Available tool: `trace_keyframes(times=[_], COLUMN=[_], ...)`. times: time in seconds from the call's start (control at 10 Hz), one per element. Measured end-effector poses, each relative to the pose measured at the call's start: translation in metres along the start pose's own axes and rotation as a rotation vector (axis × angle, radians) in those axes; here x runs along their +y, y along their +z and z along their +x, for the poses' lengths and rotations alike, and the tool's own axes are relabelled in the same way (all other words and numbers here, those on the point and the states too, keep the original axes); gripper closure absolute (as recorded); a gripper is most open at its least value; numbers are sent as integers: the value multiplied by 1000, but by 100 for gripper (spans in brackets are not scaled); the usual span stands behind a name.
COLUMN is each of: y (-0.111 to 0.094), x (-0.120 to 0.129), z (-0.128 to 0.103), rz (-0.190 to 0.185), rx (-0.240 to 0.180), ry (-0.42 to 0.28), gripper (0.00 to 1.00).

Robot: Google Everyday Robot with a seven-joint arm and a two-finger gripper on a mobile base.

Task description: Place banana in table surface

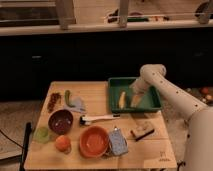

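The banana [122,98], small and pale yellow, lies inside the green tray [150,105] at the back right of the table surface [95,92]. My gripper [136,98] reaches down into the tray from the white arm on the right and sits just right of the banana, close beside it. I cannot tell whether it touches the banana.
On the table stand a white-handled brush [100,118], a dark purple bowl [60,121], an orange bowl [94,141], an orange fruit [62,143], a green cup [42,133], a green vegetable [67,97], a blue-grey cloth [76,104], a checked pouch [118,142] and a brown block [142,131].
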Motion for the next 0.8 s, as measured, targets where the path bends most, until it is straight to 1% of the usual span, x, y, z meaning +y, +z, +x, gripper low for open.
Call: trace_keyframes(times=[0.2,0.3,0.4,0.5,0.6,0.8], y=[3,4,6,12,16,23], x=[0,0,-2,-2,-3,-3], z=[0,-4,-11,-20,-24,-29], rz=[-3,-14,-28,-62,-85,-128], rx=[-1,7,12,15,15,16], ry=[7,-36,-99,-164,-210,-268], gripper=[20,20,20,20,20,20])
